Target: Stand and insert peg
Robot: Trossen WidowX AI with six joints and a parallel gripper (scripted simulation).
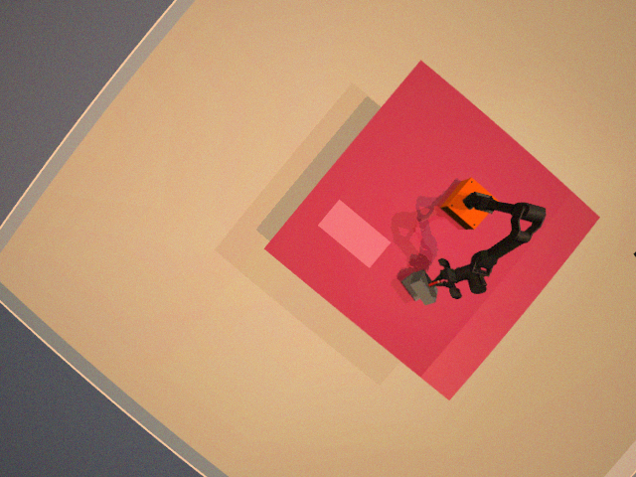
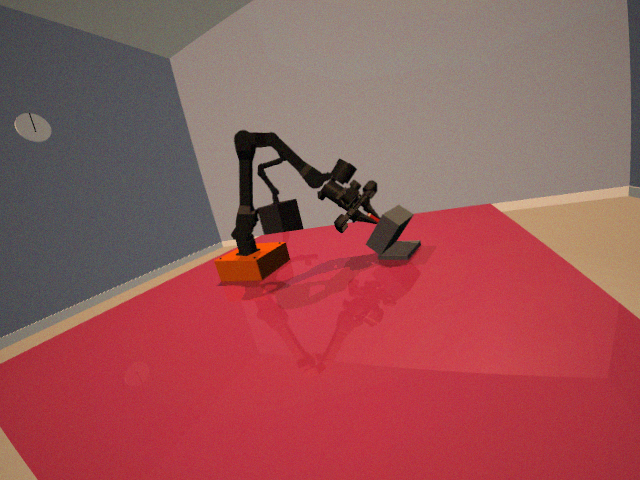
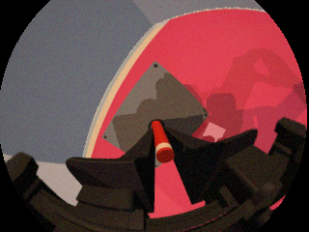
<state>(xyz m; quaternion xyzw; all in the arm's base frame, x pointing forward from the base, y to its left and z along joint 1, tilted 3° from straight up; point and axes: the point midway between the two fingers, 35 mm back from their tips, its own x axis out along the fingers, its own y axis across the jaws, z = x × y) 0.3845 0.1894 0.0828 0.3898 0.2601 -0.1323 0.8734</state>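
Observation:
The sloped grey panel [image 1: 424,291] [image 2: 388,230] [image 3: 145,99] stands in front of the arm, its face toward the gripper. My gripper [image 2: 377,219] [image 3: 158,131] is shut on the red peg [image 1: 434,282] [image 2: 372,217] [image 3: 158,137], with the fingertips close to the panel's face. The peg's white-banded end points back toward the wrist camera. Its plain end meets the dark hole in the panel's face in the wrist view and seems to be inside its mouth. The peg looks roughly in line with the hole; how deep it sits is hidden by the fingers and panel.
The panel's flat grey foot [image 2: 399,251] rests on the red table top [image 1: 359,308] [image 2: 465,335] beneath it. The arm's orange base block [image 1: 464,218] [image 2: 240,269] stands behind the gripper. A dark box [image 2: 280,215] shows behind the arm in the exterior view.

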